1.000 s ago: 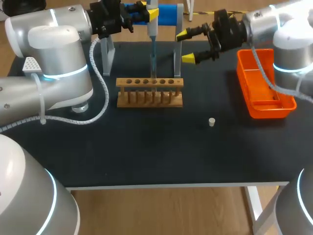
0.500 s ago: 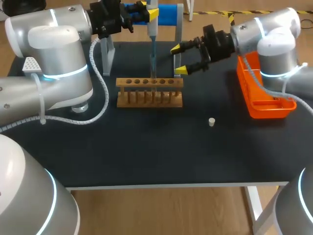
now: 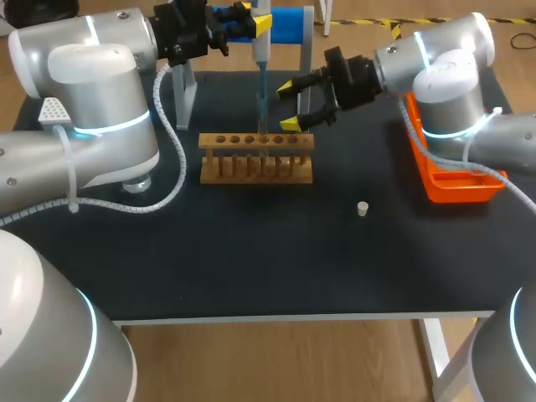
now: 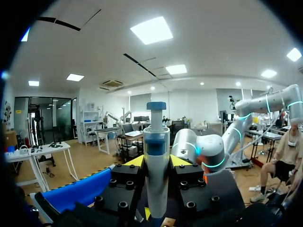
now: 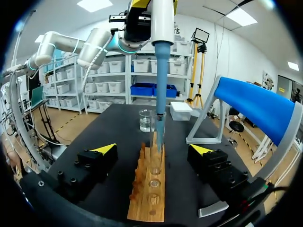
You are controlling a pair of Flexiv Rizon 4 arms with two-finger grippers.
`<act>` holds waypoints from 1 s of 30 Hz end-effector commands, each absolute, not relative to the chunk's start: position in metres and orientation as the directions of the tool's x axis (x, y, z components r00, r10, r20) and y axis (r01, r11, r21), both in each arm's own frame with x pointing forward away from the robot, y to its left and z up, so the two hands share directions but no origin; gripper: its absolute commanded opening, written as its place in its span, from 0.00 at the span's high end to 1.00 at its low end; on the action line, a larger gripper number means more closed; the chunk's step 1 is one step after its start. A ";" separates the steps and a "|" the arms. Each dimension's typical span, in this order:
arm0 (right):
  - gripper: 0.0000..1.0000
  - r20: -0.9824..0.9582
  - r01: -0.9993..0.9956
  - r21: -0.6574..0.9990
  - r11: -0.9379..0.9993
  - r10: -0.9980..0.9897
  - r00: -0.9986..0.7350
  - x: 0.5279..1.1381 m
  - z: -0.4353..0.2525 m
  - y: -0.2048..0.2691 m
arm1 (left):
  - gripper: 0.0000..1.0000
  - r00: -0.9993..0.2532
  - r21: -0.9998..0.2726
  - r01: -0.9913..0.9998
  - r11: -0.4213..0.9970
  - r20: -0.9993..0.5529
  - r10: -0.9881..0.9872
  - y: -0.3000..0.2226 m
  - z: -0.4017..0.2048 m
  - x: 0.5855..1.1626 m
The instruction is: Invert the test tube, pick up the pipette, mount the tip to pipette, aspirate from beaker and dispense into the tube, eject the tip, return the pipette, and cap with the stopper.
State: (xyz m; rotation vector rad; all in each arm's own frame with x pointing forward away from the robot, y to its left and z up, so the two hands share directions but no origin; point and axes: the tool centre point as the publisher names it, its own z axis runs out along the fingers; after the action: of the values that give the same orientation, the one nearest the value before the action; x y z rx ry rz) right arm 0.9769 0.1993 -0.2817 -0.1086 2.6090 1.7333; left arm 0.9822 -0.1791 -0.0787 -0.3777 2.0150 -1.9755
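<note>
My left gripper [image 3: 244, 20] is shut on the white and blue pipette [image 3: 261, 52], held upright over the wooden rack [image 3: 256, 159]. The pipette's blue tip [image 3: 263, 113] reaches down into a clear test tube [image 5: 155, 158] standing in the rack. In the left wrist view the pipette [image 4: 156, 156] sits between my left gripper's [image 4: 156, 163] yellow tips. My right gripper [image 3: 289, 105] is open just right of the rack's far end, level with the tip. In its own view the right gripper [image 5: 153, 149] straddles the rack [image 5: 147, 194] lengthwise. A small white stopper [image 3: 363, 208] lies on the mat.
An orange tray [image 3: 456, 172] stands at the right, under my right arm. The blue-topped pipette stand [image 3: 289, 21] rises behind the rack. A glass beaker [image 5: 147, 120] and a white box [image 5: 180, 111] sit beyond the rack's far end.
My right arm has swung left from beside the orange tray to the rack's right end, jaws still open. My left arm and the pipette have not moved.
</note>
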 end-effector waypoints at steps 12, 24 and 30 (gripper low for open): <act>0.00 -0.043 -0.064 0.874 0.482 -0.055 -0.998 0.992 -0.292 0.233 | 1.00 -0.921 -1.000 0.018 0.022 -0.025 -0.389 -0.180 -0.079 0.982; 0.00 -0.036 -0.055 0.857 0.513 -0.047 -0.998 1.003 -0.306 0.245 | 1.00 -0.921 -1.000 0.018 0.022 -0.025 -0.389 -0.180 -0.079 0.982; 0.00 -0.046 -0.054 0.851 0.523 -0.029 -0.999 0.998 -0.310 0.246 | 1.00 -0.921 -1.000 0.018 0.022 -0.025 -0.389 -0.180 -0.079 0.982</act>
State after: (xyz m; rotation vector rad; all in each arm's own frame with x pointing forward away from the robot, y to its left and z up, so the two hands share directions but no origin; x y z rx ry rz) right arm 1.0018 0.2449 -0.3100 -0.0842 2.7240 1.5322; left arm 0.9822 -0.1791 -0.0787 -0.3778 2.0150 -1.9755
